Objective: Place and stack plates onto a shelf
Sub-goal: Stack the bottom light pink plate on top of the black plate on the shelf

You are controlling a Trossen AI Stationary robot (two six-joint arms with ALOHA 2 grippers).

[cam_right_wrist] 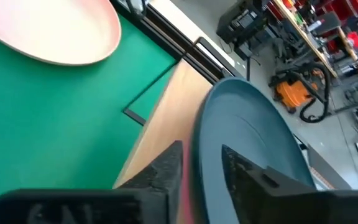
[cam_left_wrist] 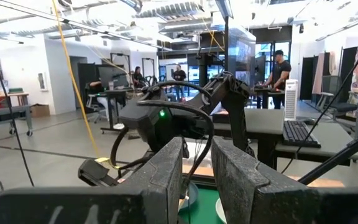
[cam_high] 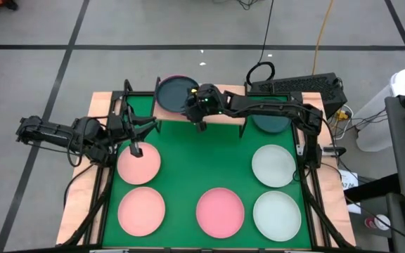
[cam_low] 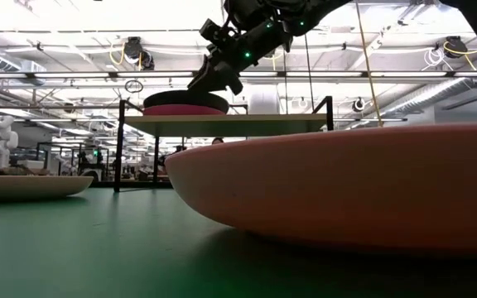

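From above, a hot pink plate (cam_high: 220,211) lies at the near edge of the green table (cam_high: 188,151), between a pink plate (cam_high: 140,211) and two pale plates (cam_high: 276,215). Farther back, the left pincer (cam_high: 136,149) hangs over the rim of a salmon plate (cam_high: 139,164); how far its fingers are apart cannot be told here. The right pincer (cam_high: 201,105) reaches across to the wooden shelf (cam_high: 232,94) at the far edge, its fingers opening at the rim of a dark teal plate (cam_high: 174,91), which sits on a pink one.

At table height, a salmon plate (cam_low: 346,194) fills the foreground. Behind it stands the shelf (cam_low: 230,124), with the right pincer (cam_low: 214,79) above the teal plate (cam_low: 185,100).

The left wrist view shows its own fingers (cam_left_wrist: 166,180) slightly apart, holding nothing.

The right wrist view shows its fingers (cam_right_wrist: 166,165) open on either side of the teal plate's (cam_right_wrist: 253,137) rim, the shelf board (cam_right_wrist: 160,124) underneath.
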